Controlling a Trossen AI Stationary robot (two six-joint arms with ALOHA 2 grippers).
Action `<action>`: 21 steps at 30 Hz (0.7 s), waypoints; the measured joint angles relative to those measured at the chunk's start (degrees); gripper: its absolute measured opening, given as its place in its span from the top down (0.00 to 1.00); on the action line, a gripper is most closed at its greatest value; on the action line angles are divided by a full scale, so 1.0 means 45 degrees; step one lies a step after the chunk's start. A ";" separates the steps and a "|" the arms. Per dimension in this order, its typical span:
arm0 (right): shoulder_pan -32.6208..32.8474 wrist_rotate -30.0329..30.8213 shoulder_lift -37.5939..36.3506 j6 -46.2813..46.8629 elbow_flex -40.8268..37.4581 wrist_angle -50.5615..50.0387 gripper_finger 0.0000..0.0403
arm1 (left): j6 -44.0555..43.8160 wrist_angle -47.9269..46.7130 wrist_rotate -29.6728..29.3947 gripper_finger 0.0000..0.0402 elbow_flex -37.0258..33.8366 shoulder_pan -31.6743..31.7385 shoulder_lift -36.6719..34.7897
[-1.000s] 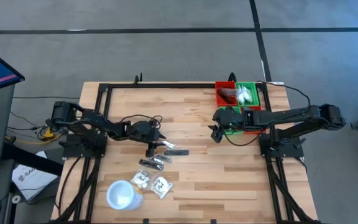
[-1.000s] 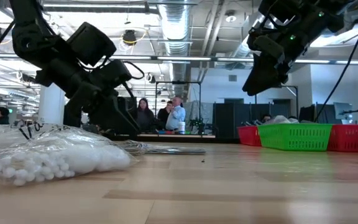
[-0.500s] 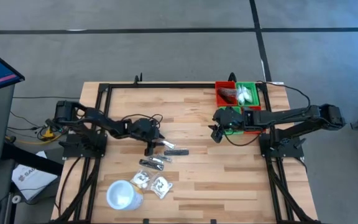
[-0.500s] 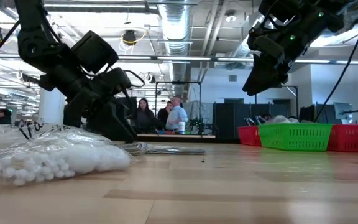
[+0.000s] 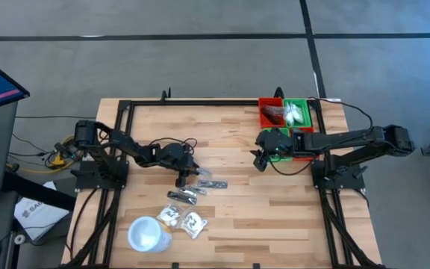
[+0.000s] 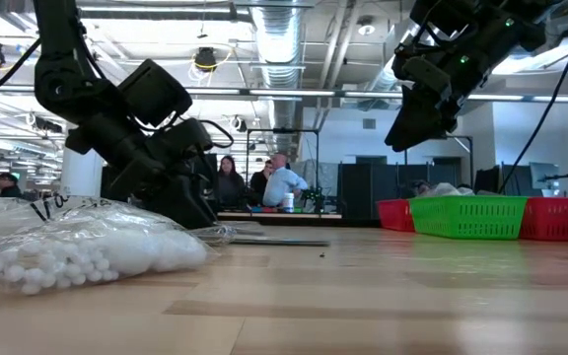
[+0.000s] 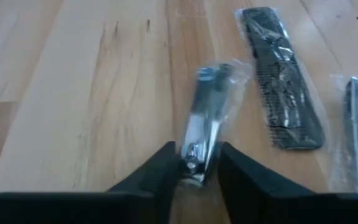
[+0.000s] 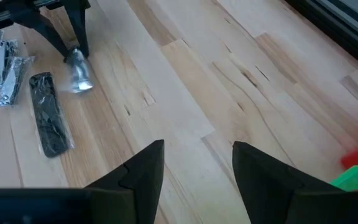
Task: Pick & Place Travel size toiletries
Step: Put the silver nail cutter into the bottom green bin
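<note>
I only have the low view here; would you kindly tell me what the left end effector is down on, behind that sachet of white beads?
Observer: The left end effector is closed on one end of a wrapped nail clipper that lies flat on the table.
Operator: Thank you. What lies next to it?
Observer: A black comb in clear wrap, beside the clipper and apart from it.
Operator: Is the right end effector carrying anything?
Observer: No. The right end effector is open and empty, above the table.
</note>
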 joint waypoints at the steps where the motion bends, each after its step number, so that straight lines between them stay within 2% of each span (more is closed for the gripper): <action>1: 0.0000 0.0000 0.0000 0.0000 0.0000 0.0000 0.56 | -0.0005 -0.0002 -0.0046 0.78 -0.0002 0.0000 0.0000; 4: 0.0000 0.0000 0.0000 -0.0007 0.0000 0.0000 0.56 | -0.0013 -0.0016 -0.0045 0.90 -0.0002 0.0005 0.0005; 13: 0.0000 0.0000 0.0000 -0.0039 0.0000 0.0000 0.57 | -0.0443 0.0146 -0.0047 0.90 -0.0018 0.0000 -0.0179; 21: 0.0000 0.0000 0.0010 -0.0034 0.0000 0.0502 0.57 | -0.0700 0.0151 -0.0629 0.89 -0.0059 -0.0005 -0.1986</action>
